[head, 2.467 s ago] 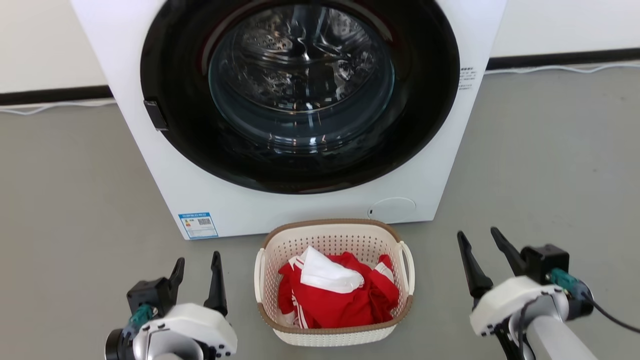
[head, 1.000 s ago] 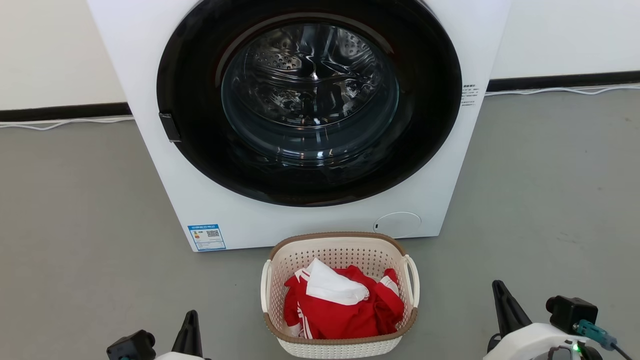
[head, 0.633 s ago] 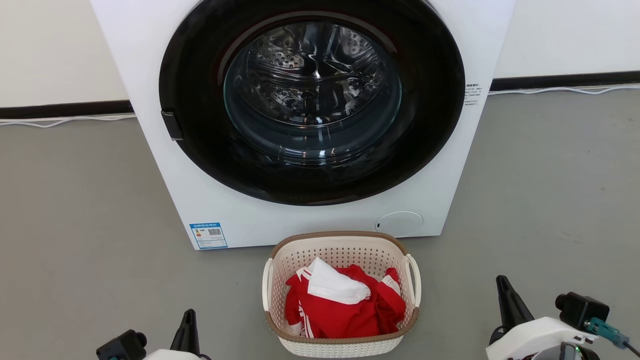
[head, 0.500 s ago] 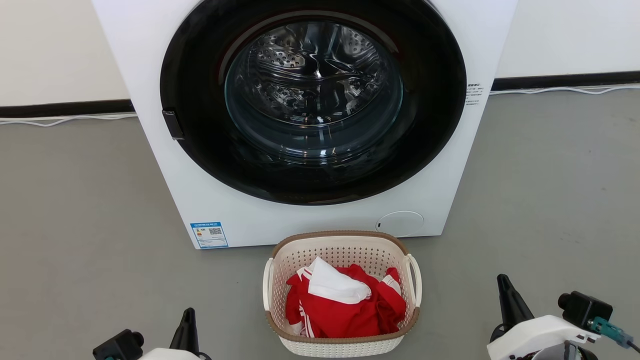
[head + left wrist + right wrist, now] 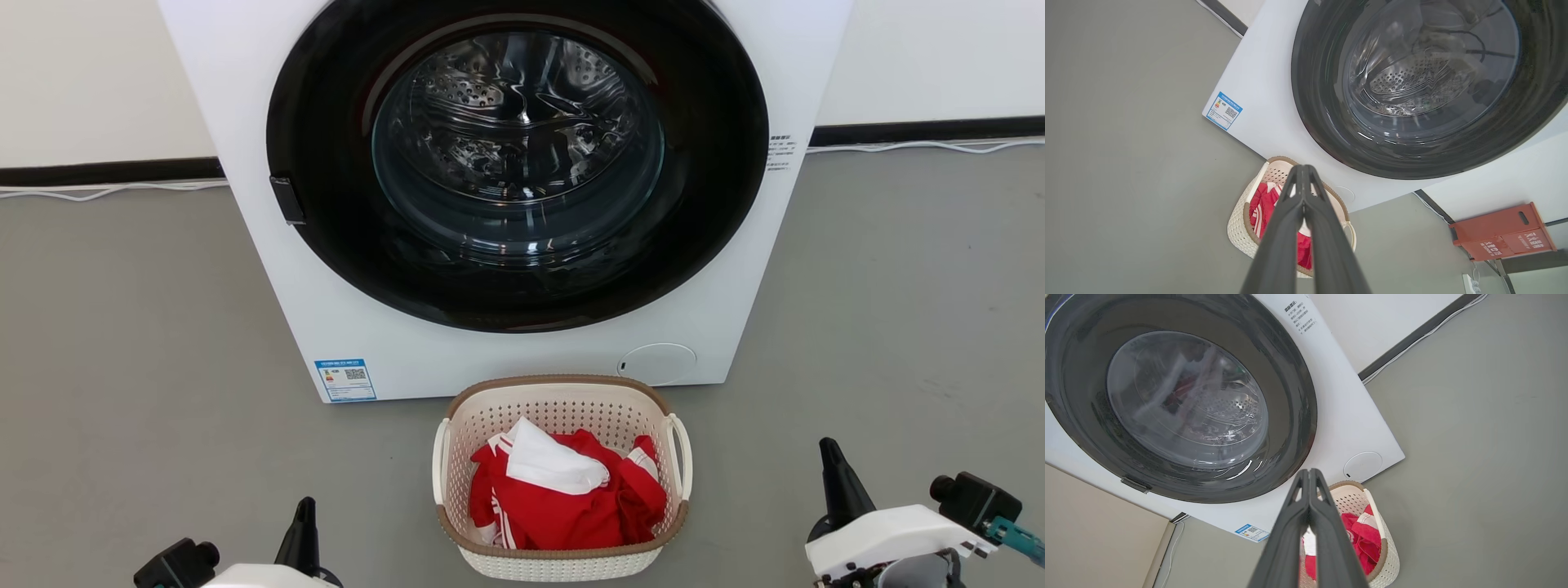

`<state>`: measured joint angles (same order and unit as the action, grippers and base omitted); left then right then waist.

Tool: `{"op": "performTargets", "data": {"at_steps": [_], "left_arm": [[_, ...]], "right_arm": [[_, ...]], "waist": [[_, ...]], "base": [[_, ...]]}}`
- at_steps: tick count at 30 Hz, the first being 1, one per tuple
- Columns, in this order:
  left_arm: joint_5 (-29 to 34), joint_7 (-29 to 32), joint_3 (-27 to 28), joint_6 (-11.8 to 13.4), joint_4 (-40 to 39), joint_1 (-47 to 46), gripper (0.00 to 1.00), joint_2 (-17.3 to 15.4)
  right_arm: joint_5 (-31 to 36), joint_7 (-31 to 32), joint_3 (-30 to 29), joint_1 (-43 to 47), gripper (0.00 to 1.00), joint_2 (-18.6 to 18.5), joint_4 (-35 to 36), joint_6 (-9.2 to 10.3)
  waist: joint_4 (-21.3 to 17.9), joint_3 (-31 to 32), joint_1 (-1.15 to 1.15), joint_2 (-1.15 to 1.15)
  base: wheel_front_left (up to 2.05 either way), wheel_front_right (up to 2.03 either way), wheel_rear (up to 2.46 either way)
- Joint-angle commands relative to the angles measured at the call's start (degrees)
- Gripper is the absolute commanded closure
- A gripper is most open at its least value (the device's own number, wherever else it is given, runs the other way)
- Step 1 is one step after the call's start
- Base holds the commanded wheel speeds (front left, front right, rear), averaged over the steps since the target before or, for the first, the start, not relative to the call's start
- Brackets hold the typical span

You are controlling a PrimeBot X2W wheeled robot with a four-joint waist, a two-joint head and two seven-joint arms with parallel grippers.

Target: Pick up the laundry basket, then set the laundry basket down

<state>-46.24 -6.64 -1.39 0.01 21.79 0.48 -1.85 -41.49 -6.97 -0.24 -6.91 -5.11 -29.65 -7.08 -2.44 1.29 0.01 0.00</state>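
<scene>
The laundry basket (image 5: 563, 478) of red clothes (image 5: 563, 502) sits on the grey floor (image 5: 131, 343) just near of the washing machine (image 5: 506, 196), while the left gripper (image 5: 1303, 179) and right gripper (image 5: 1309, 477), fingers pressed together and empty, flank it well apart, so neither lifting nor setting down looks underway.

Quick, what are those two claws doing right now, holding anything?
Left claw: closed, holding nothing, clear of the basket.
Right claw: closed, holding nothing, also clear of the basket.
</scene>
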Motion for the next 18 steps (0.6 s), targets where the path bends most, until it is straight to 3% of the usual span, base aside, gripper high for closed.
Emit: {"op": "performTargets", "data": {"at_steps": [1,18], "left_arm": [[-1.61,0.34,1.11,-0.51,-1.87,-3.27,1.00,-0.42],[-11.56,3.22,2.64,-2.08,-3.18,-4.04,1.00,-0.55]], "right_arm": [[-1.85,0.68,-0.09,-1.01,1.00,-0.32,2.28,-0.16],[-12.80,3.56,-1.50,-0.62,1.00,0.26,5.27,-0.22]], "waist": [[0.05,-0.03,-0.01,0.00],[0.58,-0.35,-0.01,0.00]], "base": [[0.00,0.00,0.00],[0.00,0.00,0.00]]}}
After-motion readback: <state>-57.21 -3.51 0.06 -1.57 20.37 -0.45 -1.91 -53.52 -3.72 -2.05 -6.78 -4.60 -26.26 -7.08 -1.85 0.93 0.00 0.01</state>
